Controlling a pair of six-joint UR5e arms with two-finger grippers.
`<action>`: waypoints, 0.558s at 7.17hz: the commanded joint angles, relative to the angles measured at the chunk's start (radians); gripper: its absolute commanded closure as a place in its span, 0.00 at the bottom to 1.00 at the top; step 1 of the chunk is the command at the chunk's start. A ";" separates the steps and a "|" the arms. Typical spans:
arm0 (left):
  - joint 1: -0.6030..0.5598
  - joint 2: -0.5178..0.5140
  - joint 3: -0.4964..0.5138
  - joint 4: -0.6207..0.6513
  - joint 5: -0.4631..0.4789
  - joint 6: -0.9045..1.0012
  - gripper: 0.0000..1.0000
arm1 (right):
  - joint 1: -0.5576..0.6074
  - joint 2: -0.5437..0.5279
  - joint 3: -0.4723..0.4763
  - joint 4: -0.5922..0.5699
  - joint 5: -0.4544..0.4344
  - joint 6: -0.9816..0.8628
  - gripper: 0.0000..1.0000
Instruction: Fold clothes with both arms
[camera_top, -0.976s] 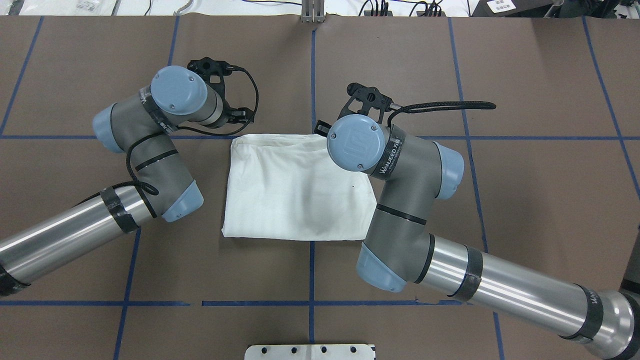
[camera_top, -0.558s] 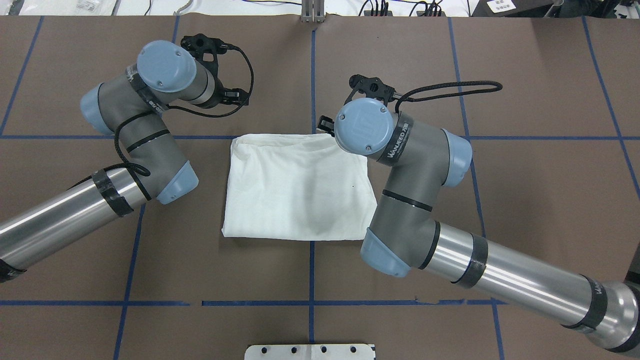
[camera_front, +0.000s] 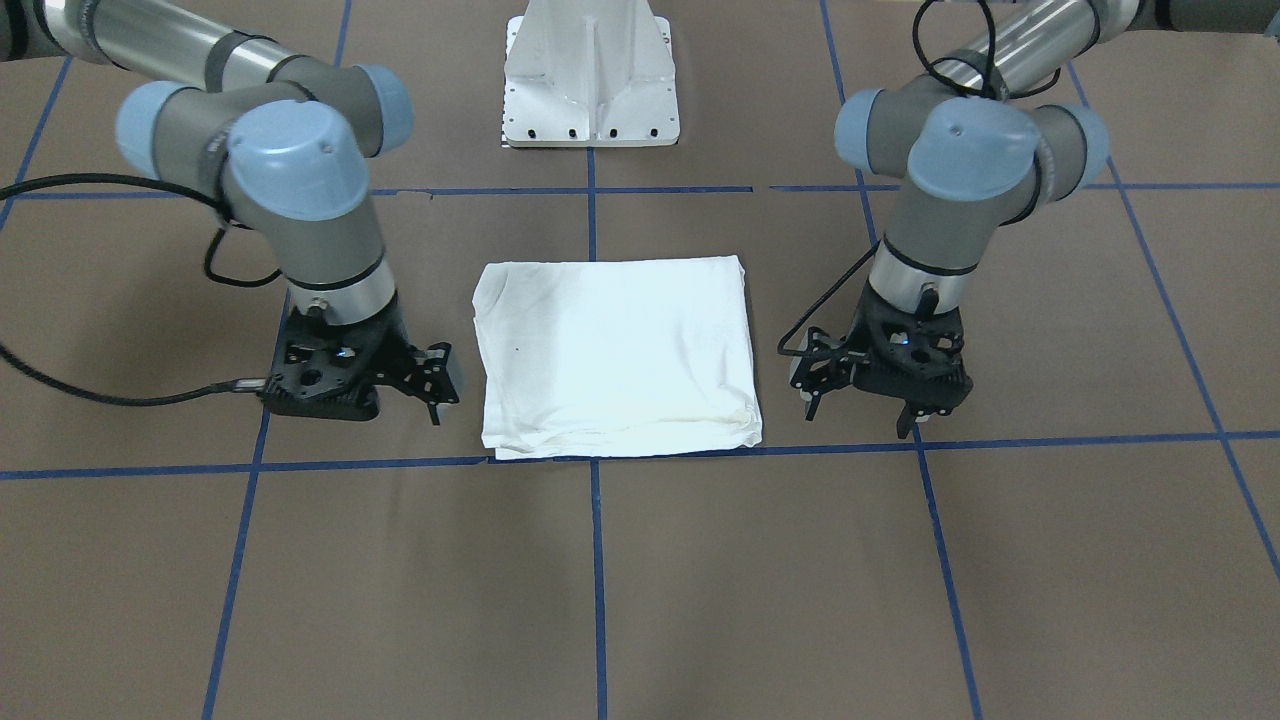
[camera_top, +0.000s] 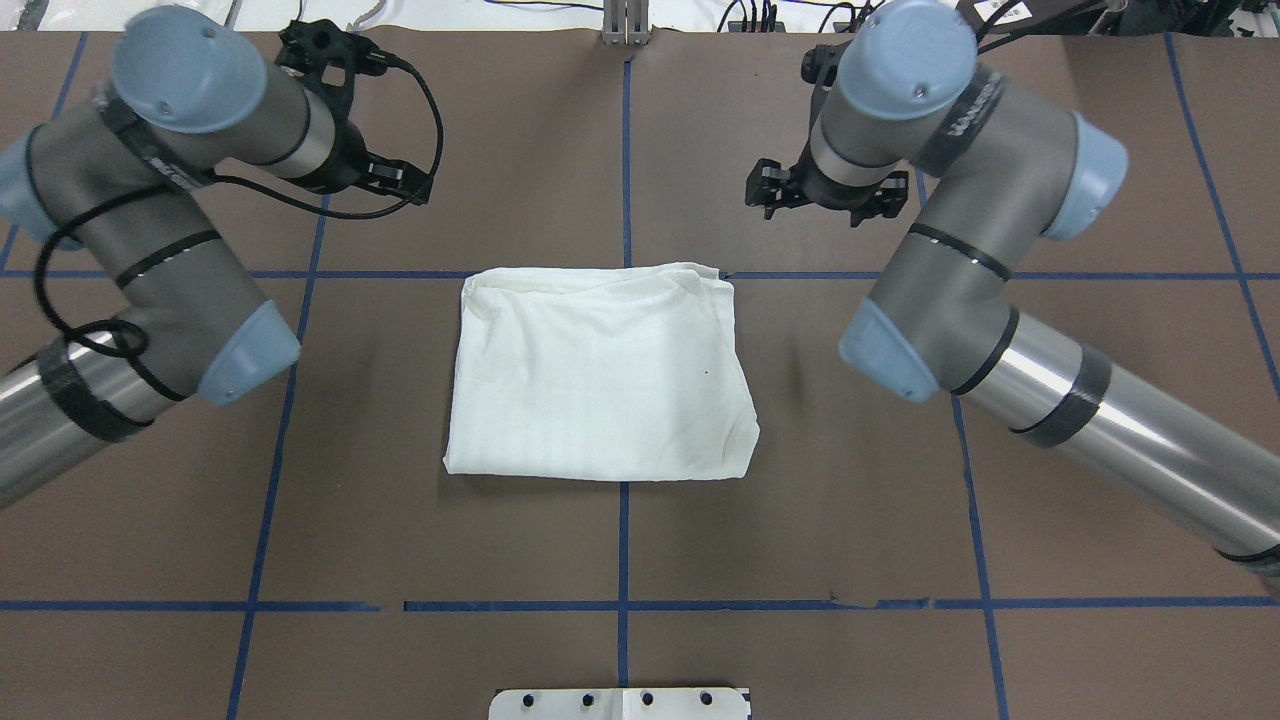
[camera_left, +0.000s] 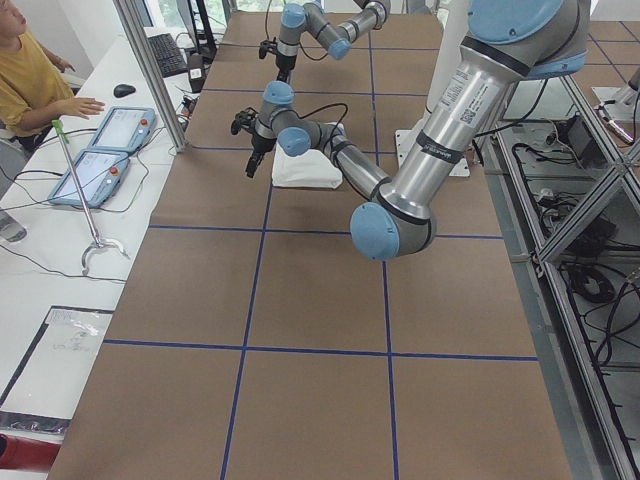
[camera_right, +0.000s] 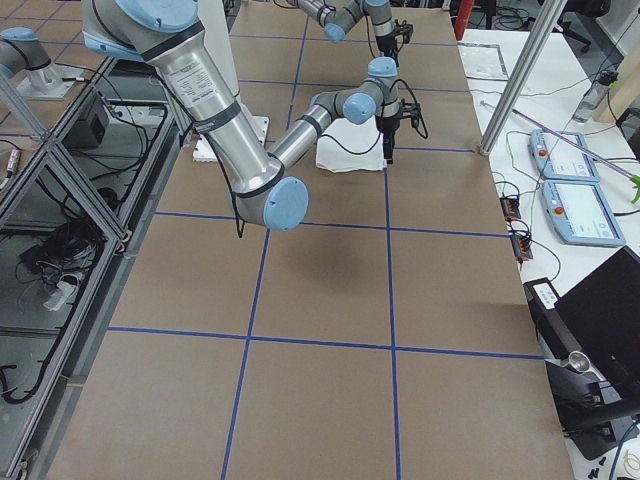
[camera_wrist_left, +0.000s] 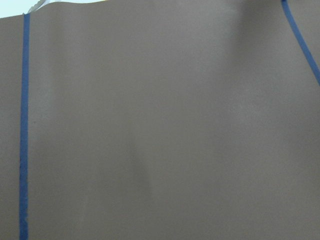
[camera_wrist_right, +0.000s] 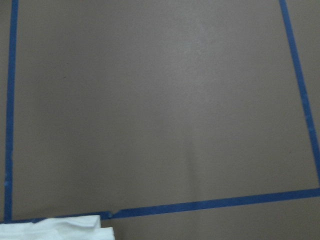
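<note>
The white shirt (camera_top: 600, 375) lies folded into a flat rectangle at the table's middle, plain side up; it also shows in the front view (camera_front: 615, 355). No print, collar or label shows. My left gripper (camera_front: 858, 405) hangs above the bare table beside the shirt's far left corner, apart from it, fingers apart and empty. In the overhead view it (camera_top: 350, 150) is mostly under its wrist. My right gripper (camera_front: 395, 400) hangs beside the far right corner, apart from the cloth, fingers apart and empty. A shirt corner (camera_wrist_right: 50, 227) shows low in the right wrist view.
The brown table (camera_top: 1100, 450) carries a grid of blue tape lines (camera_top: 622, 550). The white pedestal base (camera_front: 590, 80) stands at the near middle edge. A person (camera_left: 30, 70) and two tablets (camera_left: 110, 130) are beyond the table's far side.
Both grippers have risen from the shirt's far corners and swung outward and away from it. The shirt has stayed flat, its far right corner now uncovered.
</note>
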 joint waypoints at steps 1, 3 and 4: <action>-0.175 0.184 -0.188 0.080 -0.159 0.308 0.00 | 0.242 -0.207 0.093 -0.052 0.206 -0.456 0.00; -0.489 0.381 -0.167 0.080 -0.399 0.740 0.00 | 0.463 -0.420 0.091 -0.049 0.318 -0.803 0.00; -0.604 0.480 -0.173 0.069 -0.466 0.751 0.00 | 0.550 -0.527 0.091 -0.049 0.349 -0.956 0.00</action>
